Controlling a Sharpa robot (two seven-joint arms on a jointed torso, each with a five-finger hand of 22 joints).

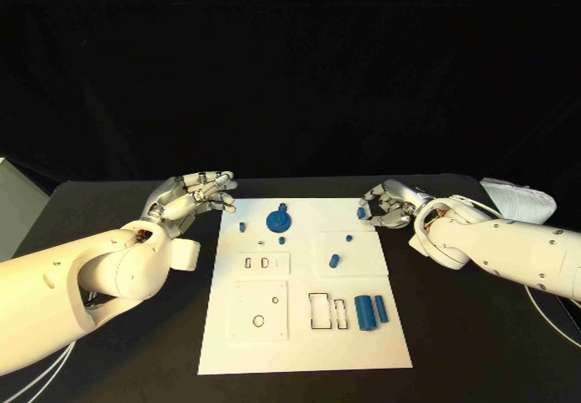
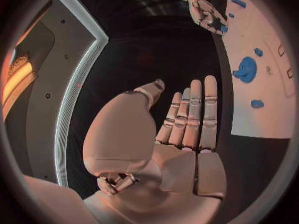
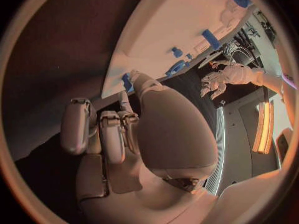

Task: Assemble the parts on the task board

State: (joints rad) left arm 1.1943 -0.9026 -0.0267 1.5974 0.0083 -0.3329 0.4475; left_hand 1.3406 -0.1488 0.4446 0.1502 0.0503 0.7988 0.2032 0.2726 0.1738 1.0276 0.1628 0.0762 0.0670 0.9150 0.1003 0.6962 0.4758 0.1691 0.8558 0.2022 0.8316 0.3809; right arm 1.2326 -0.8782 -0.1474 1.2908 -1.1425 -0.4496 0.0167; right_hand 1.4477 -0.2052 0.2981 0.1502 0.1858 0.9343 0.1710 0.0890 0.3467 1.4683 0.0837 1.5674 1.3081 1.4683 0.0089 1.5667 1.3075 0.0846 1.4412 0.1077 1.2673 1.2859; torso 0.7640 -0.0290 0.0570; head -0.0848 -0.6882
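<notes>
The white task board [image 1: 303,336] lies in the middle of the black table. On it are a blue round disc [image 1: 281,220] [image 2: 246,69], small blue pegs [image 1: 336,261] and two blue cylinders [image 1: 372,311] beside empty rectangular slots [image 1: 320,311]. My left hand [image 1: 200,195] [image 2: 187,119] hovers at the board's far left corner with loosely bent fingers and nothing in it. My right hand [image 1: 389,206] [image 3: 118,129] is at the far right corner, fingers curled, pinching a small blue part [image 1: 361,213] [image 3: 127,82] [image 2: 223,29] at its fingertips over the board's edge.
A white bundle [image 1: 520,200] lies on the table behind my right arm. A pale box [image 1: 13,201] stands at the table's left edge. White cables [image 1: 551,315] run under my right arm.
</notes>
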